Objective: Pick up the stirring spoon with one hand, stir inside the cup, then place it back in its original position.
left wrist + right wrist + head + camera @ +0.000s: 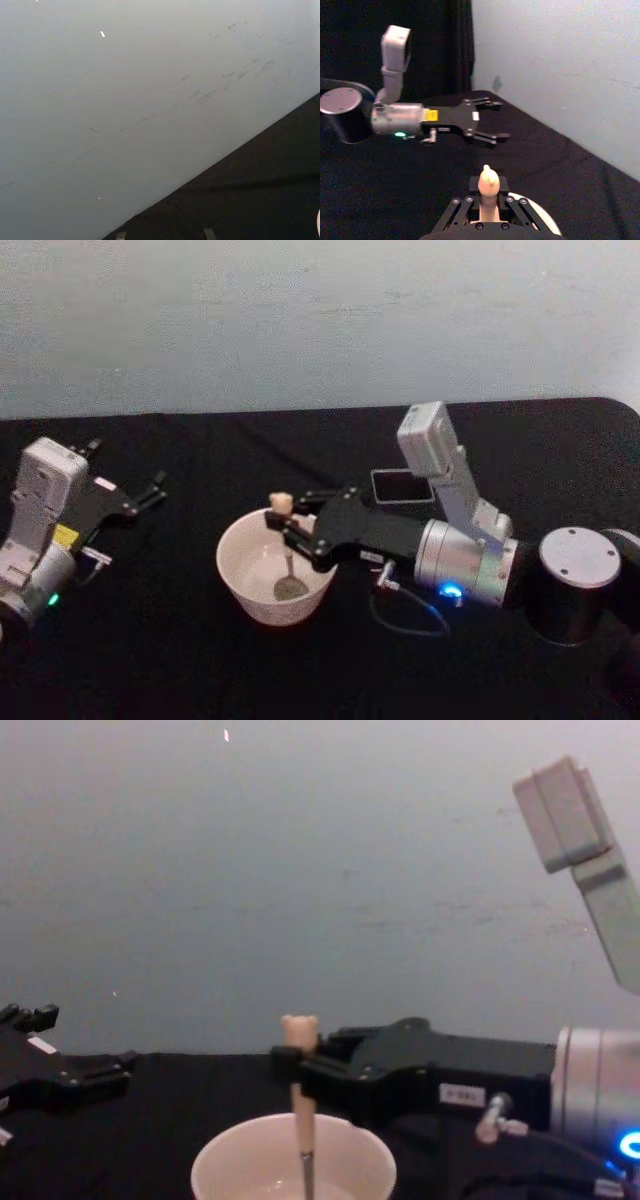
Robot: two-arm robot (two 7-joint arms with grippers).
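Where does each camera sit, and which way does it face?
Head: high, looking down; left gripper, right gripper holding the stirring spoon in the cup.
Chest: low, facing the wall; right gripper.
Left wrist: faces wall and table.
Right wrist: behind its gripper, facing the left gripper.
Shared: head and chest show stirring spoon, cup.

The cup [240,585] sat on the tabletop [180,670] near the middle, toward the front edge. The stirring spoon [288,565] stood nearly upright in it, bowl down inside and handle rising above the rim. The right end effector [283,523] reached in from the right over the cup's far rim, clamped on that handle. Behind that arm, to the cup's right, stood a holder [402,486]. The left end effector [150,492] was well off to the left, apart from the cup.
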